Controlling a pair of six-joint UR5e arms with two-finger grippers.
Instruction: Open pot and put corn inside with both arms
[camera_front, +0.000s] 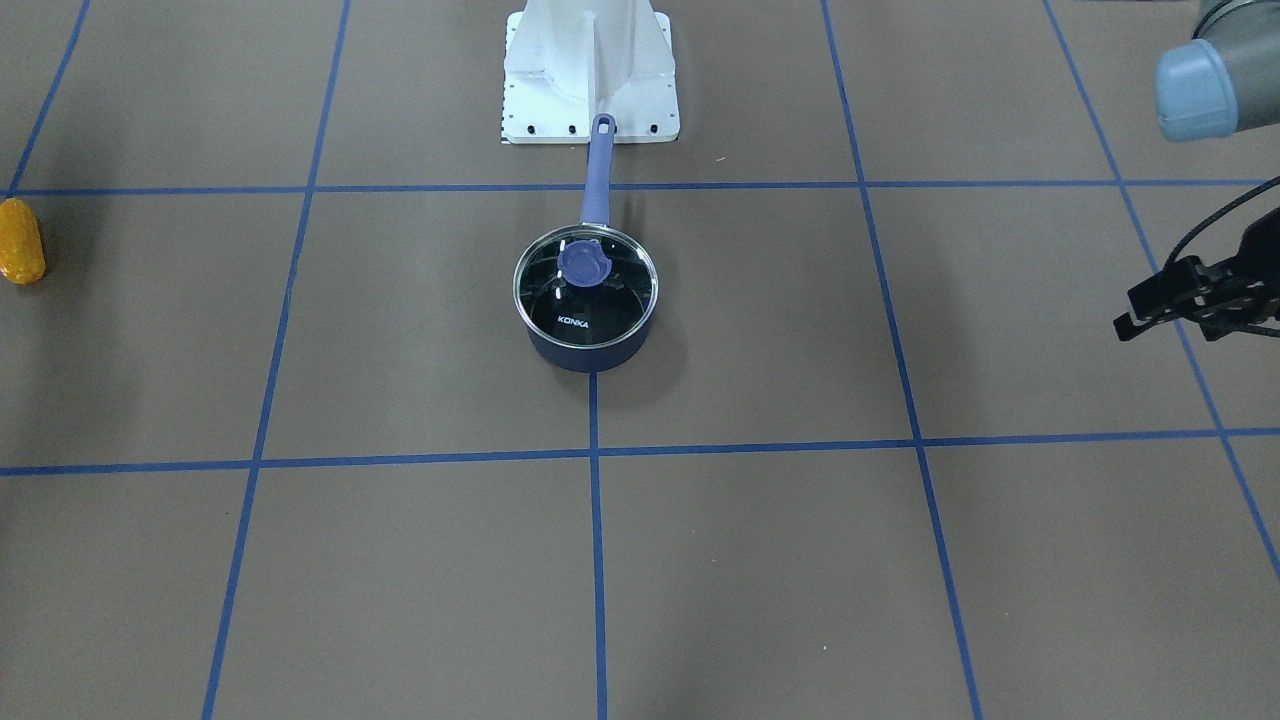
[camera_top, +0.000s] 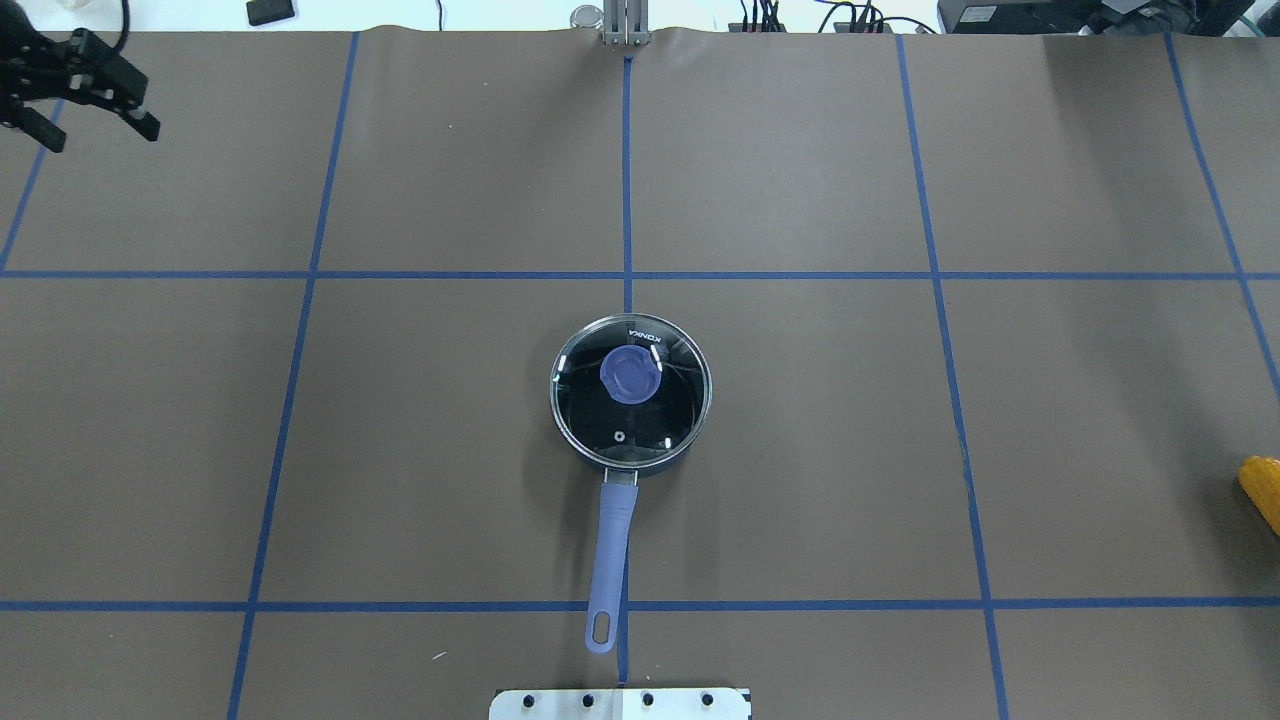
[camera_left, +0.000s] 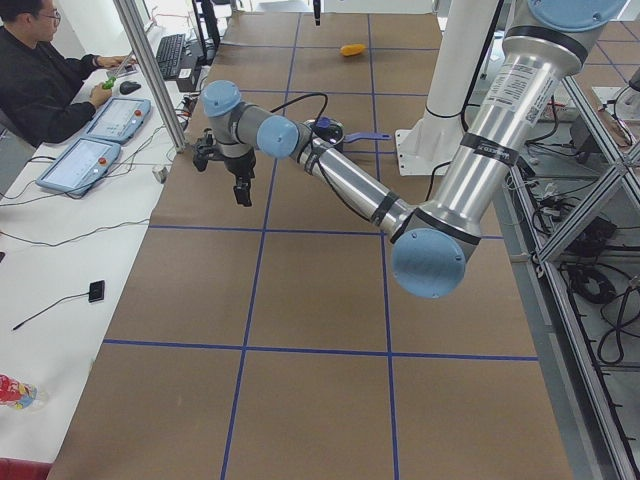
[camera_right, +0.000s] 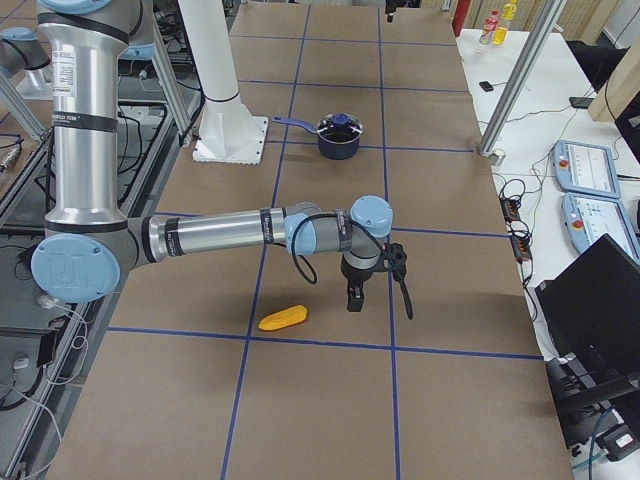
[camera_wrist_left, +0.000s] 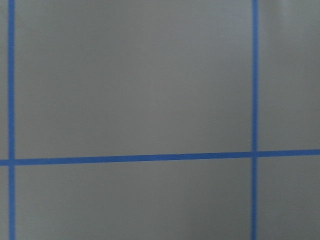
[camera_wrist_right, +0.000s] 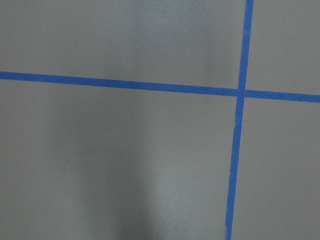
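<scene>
The navy pot (camera_front: 590, 345) stands mid-table with its glass lid (camera_top: 632, 420) on, lavender knob (camera_top: 630, 374) on top, and its handle (camera_top: 610, 560) pointing toward the robot base. The corn (camera_top: 1262, 485) lies flat far out on the robot's right side, seen also in the front view (camera_front: 20, 240) and the right side view (camera_right: 283, 318). My left gripper (camera_top: 98, 133) is open and empty, hovering far out at the far left corner. My right gripper (camera_right: 375, 290) hangs just beyond the corn; it is open. Both wrist views show only bare mat.
The white robot base plate (camera_front: 590, 90) sits just behind the pot handle. An operator (camera_left: 40, 70) sits at a side bench with control pendants (camera_left: 85, 165). Aluminium frame posts (camera_right: 515, 80) stand at the table's far edge. Blue tape lines grid the brown mat.
</scene>
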